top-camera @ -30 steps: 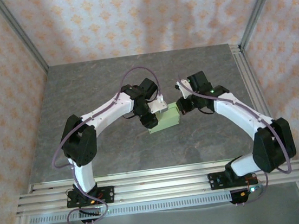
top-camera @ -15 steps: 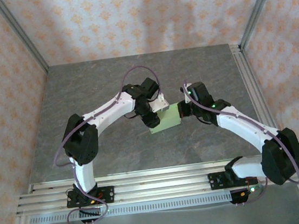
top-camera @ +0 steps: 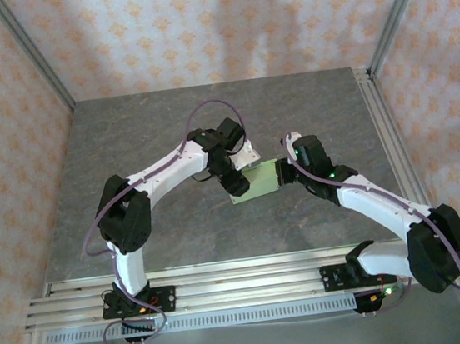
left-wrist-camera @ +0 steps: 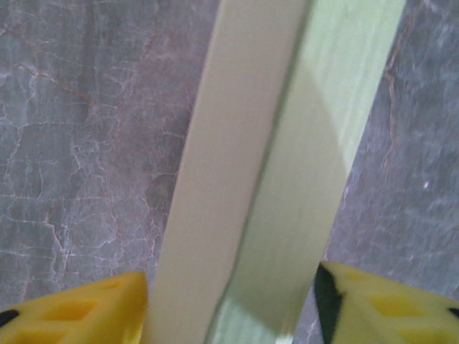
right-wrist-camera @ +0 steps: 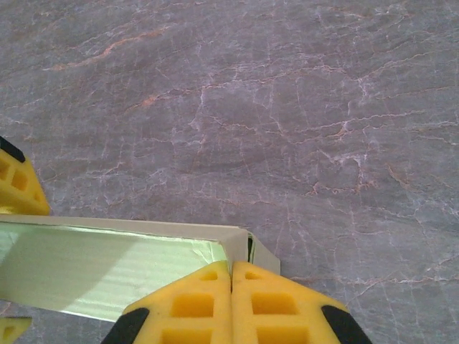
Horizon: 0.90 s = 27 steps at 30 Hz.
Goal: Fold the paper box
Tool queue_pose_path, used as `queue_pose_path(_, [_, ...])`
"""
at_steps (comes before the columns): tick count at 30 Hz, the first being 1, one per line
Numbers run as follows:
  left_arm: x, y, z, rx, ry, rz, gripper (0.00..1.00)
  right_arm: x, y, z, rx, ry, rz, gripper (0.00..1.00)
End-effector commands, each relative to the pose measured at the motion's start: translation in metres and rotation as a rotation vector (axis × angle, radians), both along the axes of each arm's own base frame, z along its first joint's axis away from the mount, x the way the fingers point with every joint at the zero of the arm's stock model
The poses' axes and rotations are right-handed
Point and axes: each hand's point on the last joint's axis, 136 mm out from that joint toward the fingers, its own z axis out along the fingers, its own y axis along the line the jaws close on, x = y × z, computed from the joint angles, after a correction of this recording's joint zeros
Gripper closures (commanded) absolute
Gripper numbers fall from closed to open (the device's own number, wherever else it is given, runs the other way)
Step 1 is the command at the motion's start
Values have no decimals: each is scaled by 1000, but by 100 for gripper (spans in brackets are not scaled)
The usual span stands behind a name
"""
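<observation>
Above the grey table (top-camera: pixel 127 151), the right arm (top-camera: pixel 377 204) has swung outward at the elbow this past second. That has tipped the paper box (top-camera: pixel 258 182) flatter, mid-table between both claws. The left gripper (left-wrist-camera: pixel 229 301) loosely straddles the box across its width. The right gripper (right-wrist-camera: pixel 231 287) is pressed together at its corner, so a fold seems underway.

A pale yellow-green thin-card paper box (top-camera: pixel 256 182) is seen, one face creamier, another greener. The grey stone-look tabletop (top-camera: pixel 127 151) is veined in white and rust. Yellow moulded finger pads (right-wrist-camera: pixel 208 304) are marked with black. The peach wall panels (top-camera: pixel 195 25) are printed with what seems an orange floral motif
</observation>
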Motion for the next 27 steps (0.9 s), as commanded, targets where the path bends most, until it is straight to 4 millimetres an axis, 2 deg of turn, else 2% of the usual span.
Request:
queue_pose_path(1, [3, -13, 36, -115, -75, 30, 20, -3, -5, -3, -42, 4, -1, 100])
queue_pose_path(4, [5, -13, 55, -167, -124, 74, 0, -4, -5, -4, -53, 8, -1, 100])
queue_pose_path(5, [5, -12, 61, -185, -141, 92, 0, -5, -5, 6, -42, -18, -2, 100])
queue_pose_path(8, [9, -1, 78, -213, -219, 179, 0, -5, -4, 6, -52, -16, 5, 100])
queue_pose_path(10, [16, 17, 86, -189, -282, 282, 0, -5, -4, 6, -57, -12, 4, 100])
queue_pose_path(13, [17, 44, 88, -113, -320, 372, 1, -4, -5, 7, -65, -8, -2, 100])
queue_pose_path(15, [13, 54, 85, -78, -314, 396, 7, -3, -5, 9, -70, -9, -4, 100])
queue_pose_path(19, [11, 65, 80, -42, -261, 462, 29, -3, -6, 13, -74, -4, -5, 100])
queue_pose_path(25, [5, 56, 80, -88, -205, 473, 46, -5, -4, 14, -76, 14, 8, 100])
queue_pose_path(27, [6, 54, 77, -84, -185, 464, 57, -6, -5, 13, -80, 17, 6, 100])
